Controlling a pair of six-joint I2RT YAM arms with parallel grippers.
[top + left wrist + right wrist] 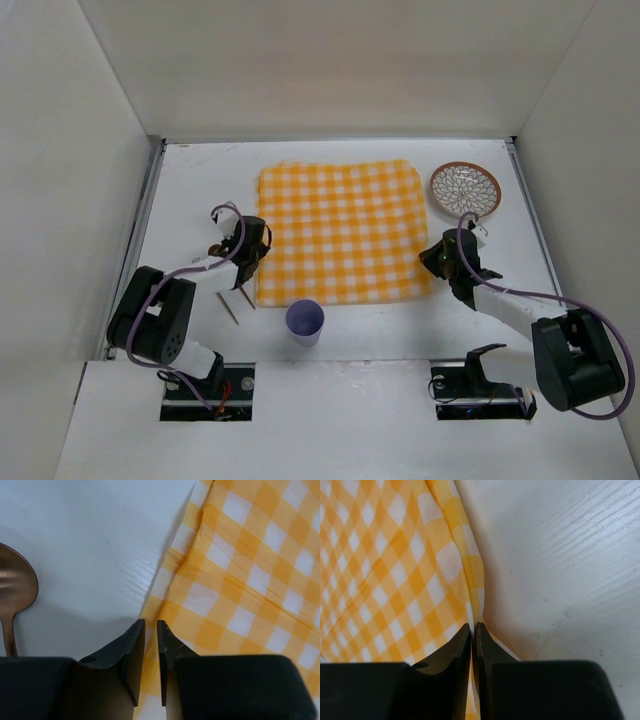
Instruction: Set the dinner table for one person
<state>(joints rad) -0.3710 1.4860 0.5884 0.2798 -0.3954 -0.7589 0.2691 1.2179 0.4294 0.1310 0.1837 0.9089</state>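
A yellow-and-white checked cloth [340,230] lies spread on the white dinner table [195,185]. My left gripper [250,265] stands over the cloth's left edge; in the left wrist view [151,622] its jaws have a narrow gap, with the cloth [240,580] under it. My right gripper [438,262] is at the cloth's right edge; in the right wrist view [473,626] it is shut, pinching a raised ridge of cloth [380,570]. A patterned plate [466,188] sits at the back right. A purple cup [305,322] stands near the cloth's front edge.
A copper spoon [17,587] lies on the table left of the left gripper. Two thin utensils [232,305] lie near the cloth's front left corner. White walls close in the table on three sides.
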